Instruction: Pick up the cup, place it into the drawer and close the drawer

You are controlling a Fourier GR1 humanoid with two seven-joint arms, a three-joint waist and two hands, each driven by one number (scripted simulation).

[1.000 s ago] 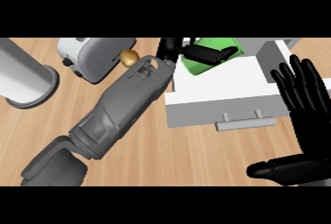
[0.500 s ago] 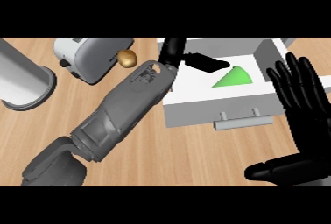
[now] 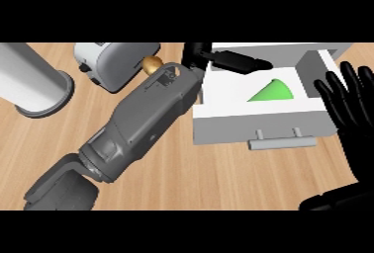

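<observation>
nearest, at the lower right, the right hand [image 3: 349, 123] is showing with its black fingers straight and spread, thumb low at the edge, resting beside the drawer and holding nothing

the wooden counter [image 3: 219, 178] is lying smooth and matte, pale grain running across it

the left forearm [image 3: 139, 128] is crossing diagonally from lower left, grey faceted shell, hard-looking, ending at the left hand [image 3: 230, 58] over the drawer's back left corner; its dark fingers are lying extended and not wrapping anything

the drawer [image 3: 256, 131] is standing pulled out, white boxy walls, flat front with a grey bar handle [image 3: 282, 142]; for closing, the flat front or that bar is looking like the place to push

the cup [image 3: 276, 91] is lying inside the drawer on its floor, only a bright green wedge of it showing, apart from the fingers; judging it a light, rigid, smooth-walled thing, likely slippery, best held round the wall if it needed re-seating; whether it is upright i cannot tell

so placing is looking done, closing not yet

further back: a grey rounded appliance [image 3: 116, 62], a small brass-coloured knob [image 3: 152, 63] beside it, and a pale cylinder [image 3: 33, 81] on a round base at far left
</observation>
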